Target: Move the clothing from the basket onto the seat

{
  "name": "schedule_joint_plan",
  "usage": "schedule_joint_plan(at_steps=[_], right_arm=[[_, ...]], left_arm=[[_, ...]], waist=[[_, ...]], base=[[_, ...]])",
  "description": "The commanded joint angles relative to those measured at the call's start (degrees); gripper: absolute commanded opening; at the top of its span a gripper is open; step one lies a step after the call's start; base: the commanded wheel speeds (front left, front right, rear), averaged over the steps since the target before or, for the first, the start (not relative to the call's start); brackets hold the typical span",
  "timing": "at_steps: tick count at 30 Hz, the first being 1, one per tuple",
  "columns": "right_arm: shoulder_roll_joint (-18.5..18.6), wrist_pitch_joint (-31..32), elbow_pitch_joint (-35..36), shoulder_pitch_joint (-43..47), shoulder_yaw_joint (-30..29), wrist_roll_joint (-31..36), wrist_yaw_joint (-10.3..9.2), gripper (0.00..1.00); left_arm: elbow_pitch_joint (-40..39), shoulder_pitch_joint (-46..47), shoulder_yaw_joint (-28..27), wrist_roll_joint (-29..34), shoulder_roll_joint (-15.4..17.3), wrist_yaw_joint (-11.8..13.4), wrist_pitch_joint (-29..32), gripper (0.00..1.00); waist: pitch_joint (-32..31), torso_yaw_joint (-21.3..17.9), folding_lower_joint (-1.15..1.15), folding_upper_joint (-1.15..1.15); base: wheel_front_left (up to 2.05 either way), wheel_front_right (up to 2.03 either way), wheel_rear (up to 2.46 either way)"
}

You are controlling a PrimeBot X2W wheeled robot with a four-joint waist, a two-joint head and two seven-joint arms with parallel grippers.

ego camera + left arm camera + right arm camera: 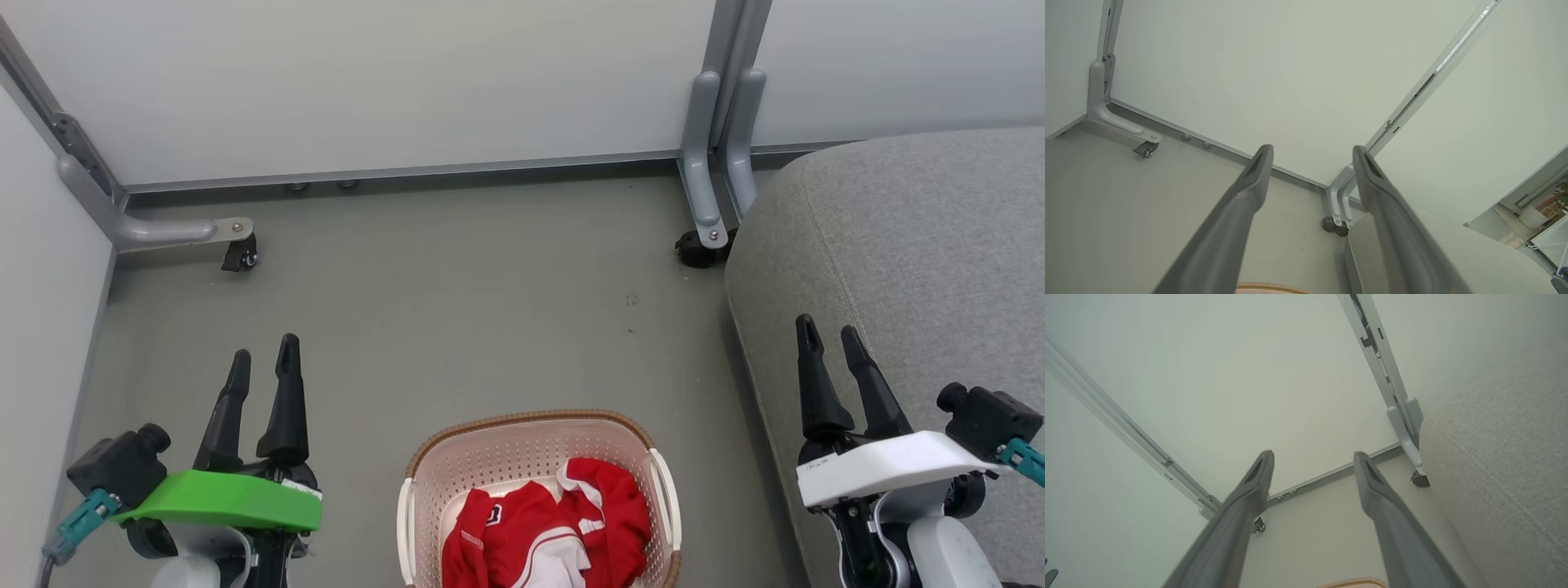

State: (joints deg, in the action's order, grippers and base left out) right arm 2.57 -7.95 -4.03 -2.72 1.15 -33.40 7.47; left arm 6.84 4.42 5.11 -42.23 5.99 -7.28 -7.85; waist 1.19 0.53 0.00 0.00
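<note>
Though near left gripper (265,347), clothing (539,531) apart.

Grey floor (457,286), white partition panels (392,82) on castors (241,255)

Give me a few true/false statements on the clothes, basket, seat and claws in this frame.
1. The red clothes lie in the basket. True.
2. The right claw is nearer the seat than the left claw. True.
3. The basket stands on the seat. False: it stands on the floor, left of the seat.
4. Both claws are open and empty. True.
5. One garment lies on the seat. False: no clothes are on the part of the seat in view.
</note>
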Motion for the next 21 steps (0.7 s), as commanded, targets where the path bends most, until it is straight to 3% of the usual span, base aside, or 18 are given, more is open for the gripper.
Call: schedule_joint_plan(at_steps=[1, 21], right_arm=[[0.35, -0.56, 0.79, -0.05, 0.25, 1.97, 0.02, 1.00], [0.39, -2.53, -0.95, 0.64, 1.52, 12.98, 0.03, 1.00]], left_arm=[[-0.43, -0.02, 0.12, 1.67, 0.49, -0.22, -0.61, 1.00], [1.25, -0.64, 1.95, 11.94, 1.22, -0.26, -3.41, 1.00]], waist=[[0.02, 0.01, 0.00, 0.00], [0.15, 0.18, 0.00, 0.00]], base=[[0.00, 0.00, 0.00], [0.00, 0.00, 0.00]])
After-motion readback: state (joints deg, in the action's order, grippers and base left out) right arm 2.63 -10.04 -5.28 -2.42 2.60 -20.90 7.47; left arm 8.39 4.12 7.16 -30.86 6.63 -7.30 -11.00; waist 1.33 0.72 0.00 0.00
